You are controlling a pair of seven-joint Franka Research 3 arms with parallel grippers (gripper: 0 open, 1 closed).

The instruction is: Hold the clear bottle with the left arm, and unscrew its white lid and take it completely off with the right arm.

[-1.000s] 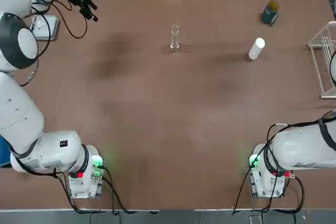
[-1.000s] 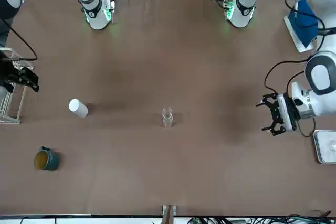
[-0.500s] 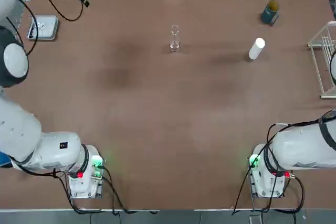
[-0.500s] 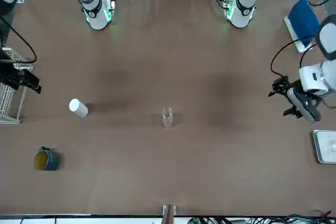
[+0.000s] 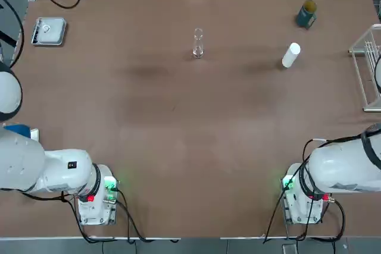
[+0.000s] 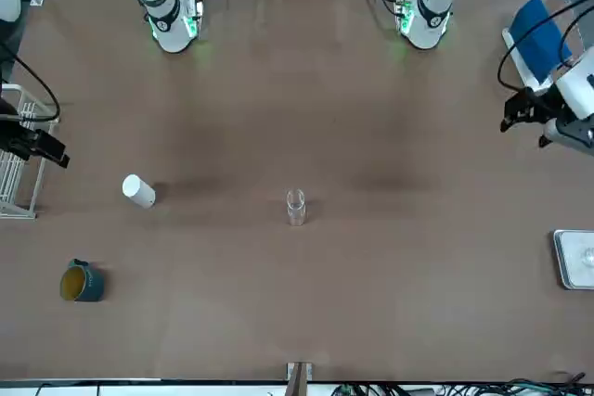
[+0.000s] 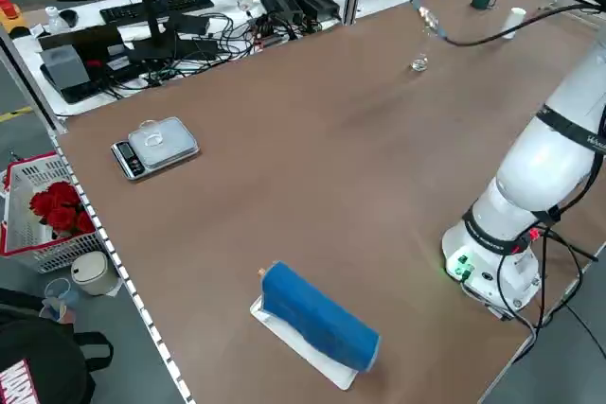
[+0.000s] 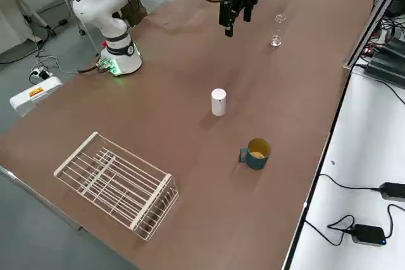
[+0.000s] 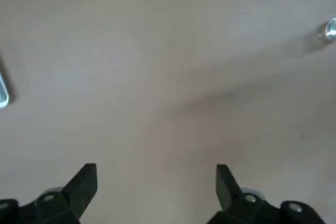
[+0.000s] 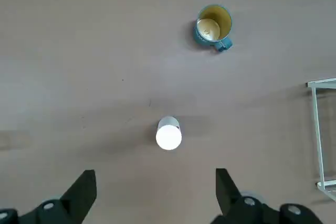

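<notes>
The clear bottle (image 5: pixel 197 43) stands upright and uncapped at the far middle of the table, also seen as the bottle (image 6: pixel 295 207) (image 8: pixel 276 30). The white lid (image 5: pixel 290 55) stands by itself to the bottle's right, shown as the lid (image 6: pixel 138 191) (image 10: pixel 168 133). My left gripper (image 6: pixel 525 123) hangs open high over the table's left edge, far from the bottle (image 9: pixel 331 29); its fingers (image 9: pixel 84 182) hold nothing. My right gripper (image 6: pixel 46 148) hovers open high above the lid, its fingers (image 10: pixel 223 184) empty.
A dark-teal mug (image 5: pixel 306 13) sits at the far right corner. A white wire rack (image 5: pixel 369 69) lies along the right edge. A small scale (image 5: pixel 49 31) sits at the far left, and a blue roll (image 6: pixel 536 36) lies near the left edge.
My left gripper has risen and drawn away from the table toward its left edge. The right gripper has barely shifted. Bottle and lid have stayed put.
</notes>
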